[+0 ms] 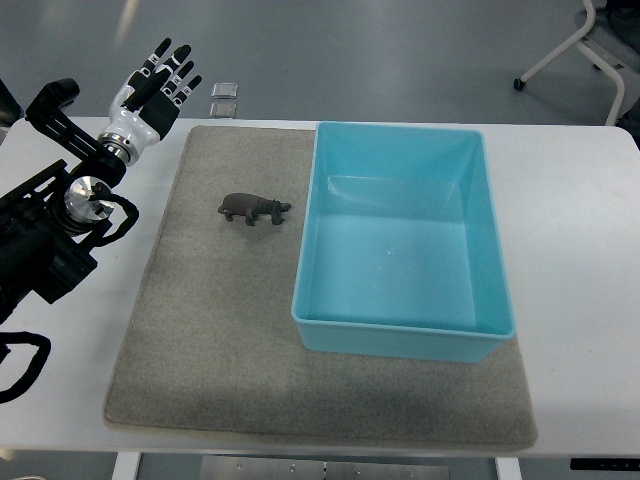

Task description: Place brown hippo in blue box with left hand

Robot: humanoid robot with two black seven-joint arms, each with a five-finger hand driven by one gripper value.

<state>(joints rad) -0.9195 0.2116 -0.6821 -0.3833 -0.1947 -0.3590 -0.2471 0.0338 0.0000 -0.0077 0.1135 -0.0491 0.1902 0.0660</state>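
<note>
Nothing is done yet. The brown hippo (254,209) stands on the mat just left of the empty blue box (404,333). My left hand (152,97), fingers spread and empty, hovers well left of the box; grasp and placement remain.

Single top view — no second camera, no overlap. Looks down steeply from robot's own side, facing outward across white table (580,200) toward floor beyond far edge. Moderately near: grey mat (210,350) fills most of frame — left hand (150,95) at upper left, fingers (170,70) pointing away from camera.
</note>
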